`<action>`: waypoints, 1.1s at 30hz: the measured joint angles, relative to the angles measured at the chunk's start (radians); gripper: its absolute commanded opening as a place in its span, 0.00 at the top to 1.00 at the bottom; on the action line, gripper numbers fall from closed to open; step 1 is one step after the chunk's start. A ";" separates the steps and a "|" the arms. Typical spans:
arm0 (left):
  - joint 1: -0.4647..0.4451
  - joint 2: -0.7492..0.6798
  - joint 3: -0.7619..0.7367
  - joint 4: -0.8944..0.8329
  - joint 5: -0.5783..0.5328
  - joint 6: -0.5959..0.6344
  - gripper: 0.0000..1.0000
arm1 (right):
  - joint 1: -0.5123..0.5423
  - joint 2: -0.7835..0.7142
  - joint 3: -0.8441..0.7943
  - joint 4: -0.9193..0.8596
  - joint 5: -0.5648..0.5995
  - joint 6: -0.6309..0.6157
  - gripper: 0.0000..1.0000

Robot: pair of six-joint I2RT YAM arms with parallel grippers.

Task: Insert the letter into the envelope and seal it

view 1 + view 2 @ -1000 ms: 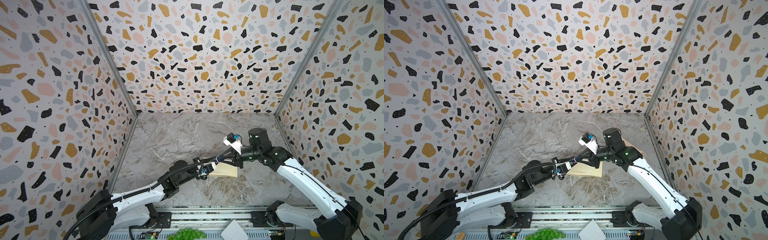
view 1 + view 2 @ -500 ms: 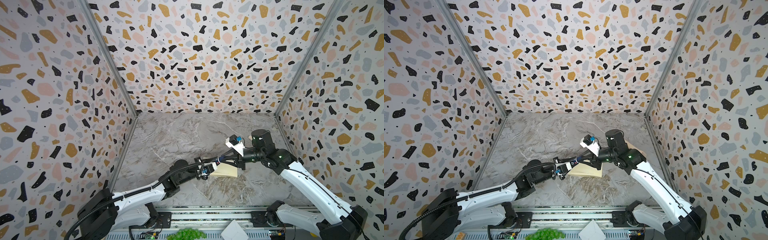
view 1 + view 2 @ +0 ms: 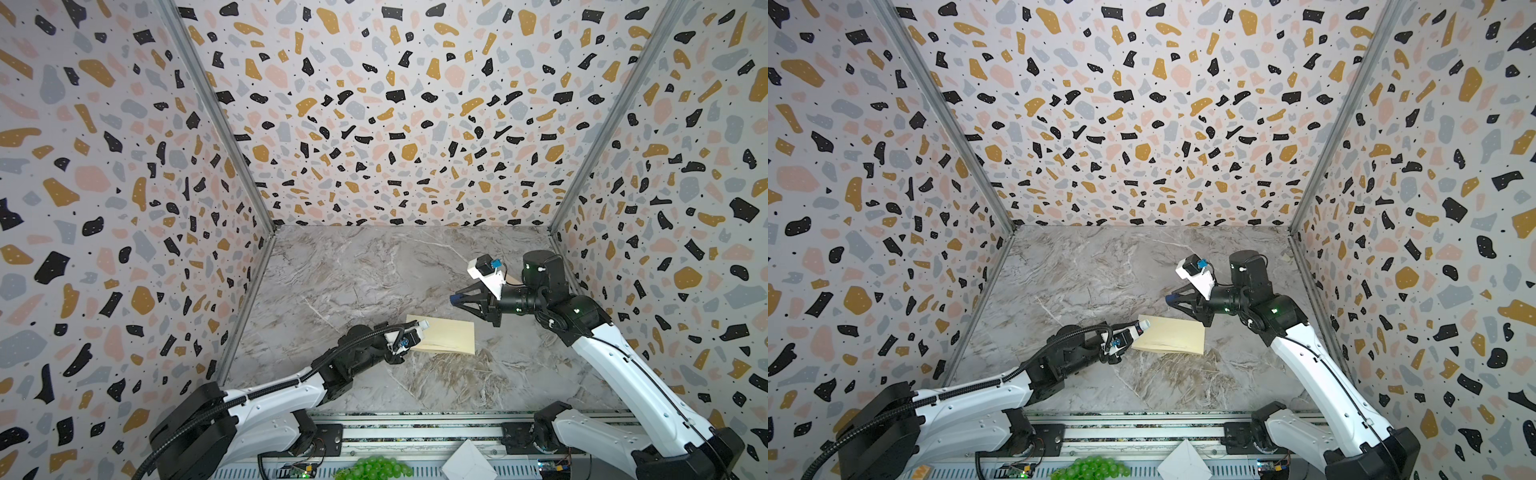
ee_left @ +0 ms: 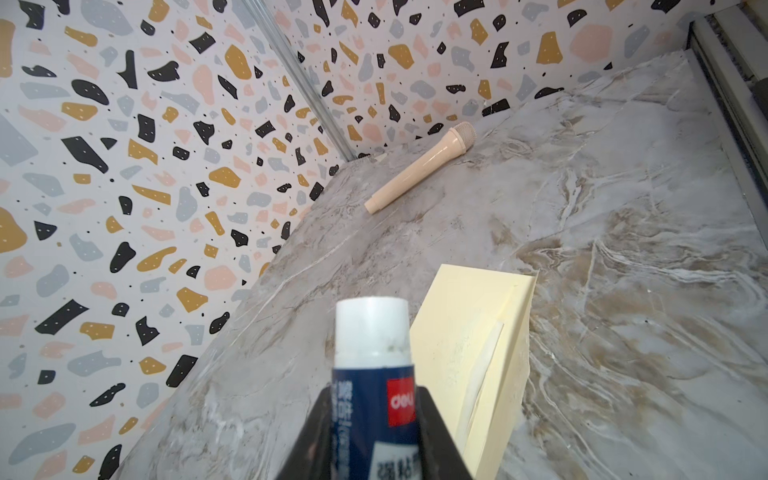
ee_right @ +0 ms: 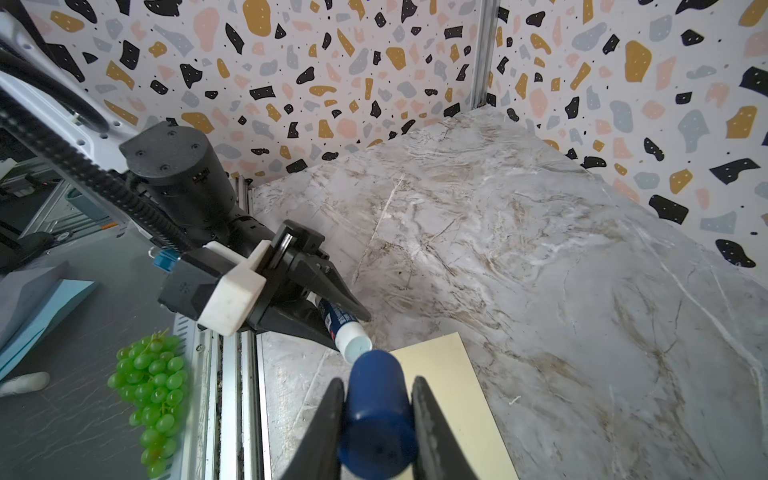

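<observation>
Gripping a glue stick [image 4: 372,374] in the left gripper [image 4: 374,436], bare white tip at or just above the left end of the envelope [image 3: 446,340] as seen in both top views; impossible to tell whether touching. Pinching the blue cap [image 5: 376,415] tight in the right gripper [image 5: 376,386], up off the table [image 3: 374,282] beyond the envelope's far right corner. Envelope flat on the table between the arms, with the flap [image 4: 513,332] edge curling up a little in the left wrist view. No letter in sight; perhaps already inside, cannot tell. Likely thin, light and floppy: apt to skate on smooth marble, crease under a hard pinch, buckle if shoved endwise. Best taken by an edge or the flap tip, never mid-panel. Better to pin one end while dragging glue lightly along the flap, or risk shifting or tearing.
</observation>
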 measured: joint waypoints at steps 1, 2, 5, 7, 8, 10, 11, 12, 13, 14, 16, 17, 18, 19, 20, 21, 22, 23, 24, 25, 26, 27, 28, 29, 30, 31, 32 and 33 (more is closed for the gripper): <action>0.000 -0.002 0.000 0.000 -0.003 -0.001 1.00 | 0.002 0.000 0.000 0.000 0.007 0.003 1.00; 0.000 -0.003 0.000 0.000 -0.005 -0.004 1.00 | 0.002 0.002 0.000 0.000 0.024 0.008 1.00; 0.000 -0.016 0.000 0.001 -0.011 -0.014 1.00 | 0.002 0.014 0.003 0.002 0.102 0.035 1.00; 0.000 -0.027 0.000 0.004 -0.011 -0.021 1.00 | 0.002 0.045 0.019 0.000 0.183 0.054 1.00; 0.000 -0.032 0.000 0.004 -0.011 -0.026 1.00 | 0.002 0.068 0.030 -0.001 0.230 0.068 0.99; 0.000 -0.038 0.000 0.004 -0.011 -0.035 1.00 | 0.001 0.122 0.048 -0.003 0.325 0.091 0.97; 0.000 -0.039 0.000 0.004 -0.010 -0.039 1.00 | 0.000 0.157 0.058 -0.005 0.377 0.101 0.96; 0.000 -0.040 0.000 0.004 -0.010 -0.042 1.00 | -0.002 0.195 0.066 -0.007 0.428 0.113 0.95; 0.000 -0.042 0.000 0.004 -0.009 -0.044 1.00 | -0.005 0.233 0.074 -0.011 0.475 0.124 0.94; 0.000 -0.044 0.000 0.005 -0.008 -0.046 1.00 | -0.008 0.271 0.079 -0.013 0.515 0.131 0.93; 0.000 -0.049 0.000 0.006 -0.006 -0.051 1.00 | -0.018 0.342 0.081 -0.013 0.582 0.144 0.92; 0.000 -0.051 0.000 0.007 -0.006 -0.053 1.00 | -0.027 0.382 0.081 -0.015 0.615 0.152 0.92; 0.000 -0.054 0.000 0.009 -0.006 -0.056 1.00 | -0.035 0.415 0.081 -0.015 0.638 0.156 0.92; 0.000 -0.055 0.000 0.010 -0.006 -0.058 1.00 | -0.044 0.441 0.081 -0.013 0.657 0.160 0.91; 0.000 -0.058 0.000 0.011 -0.005 -0.060 1.00 | -0.056 0.473 0.081 -0.012 0.675 0.164 0.90; 0.000 -0.060 0.000 0.011 -0.003 -0.062 1.00 | -0.069 0.503 0.081 -0.010 0.691 0.168 0.90; 0.000 -0.063 0.000 0.011 -0.002 -0.063 1.00 | -0.080 0.526 0.081 -0.008 0.701 0.171 0.90; 0.000 -0.066 0.000 0.011 -0.001 -0.064 1.00 | -0.092 0.551 0.081 -0.005 0.712 0.173 0.89; 0.000 -0.069 -0.001 0.011 0.000 -0.064 1.00 | -0.103 0.573 0.083 -0.003 0.719 0.175 0.89; 0.000 -0.071 -0.001 0.011 0.001 -0.064 1.00 | -0.114 0.598 0.086 -0.001 0.728 0.177 0.89; 0.000 -0.074 -0.001 0.011 0.001 -0.065 1.00 | -0.124 0.623 0.091 0.001 0.735 0.178 0.89; 0.000 -0.077 -0.002 0.011 0.001 -0.066 1.00 | -0.131 0.641 0.094 0.006 0.739 0.179 0.88; 0.000 -0.081 -0.003 0.011 0.001 -0.067 1.00 | -0.139 0.661 0.096 0.010 0.744 0.179 0.88; 0.000 -0.085 -0.006 0.011 0.001 -0.068 1.00 | -0.148 0.680 0.097 0.015 0.749 0.180 0.87; 0.000 -0.089 -0.008 0.011 0.002 -0.069 1.00 | -0.154 0.693 0.097 0.018 0.753 0.180 0.87; 0.000 -0.091 -0.010 0.011 0.002 -0.069 1.00 | -0.158 0.708 0.097 0.019 0.756 0.180 0.86; 0.000 -0.095 -0.013 0.011 0.002 -0.070 1.00 | -0.161 0.720 0.097 0.021 0.758 0.180 0.86; 0.000 -0.098 -0.014 0.010 0.004 -0.071 1.00 | -0.163 0.730 0.097 0.023 0.759 0.181 0.85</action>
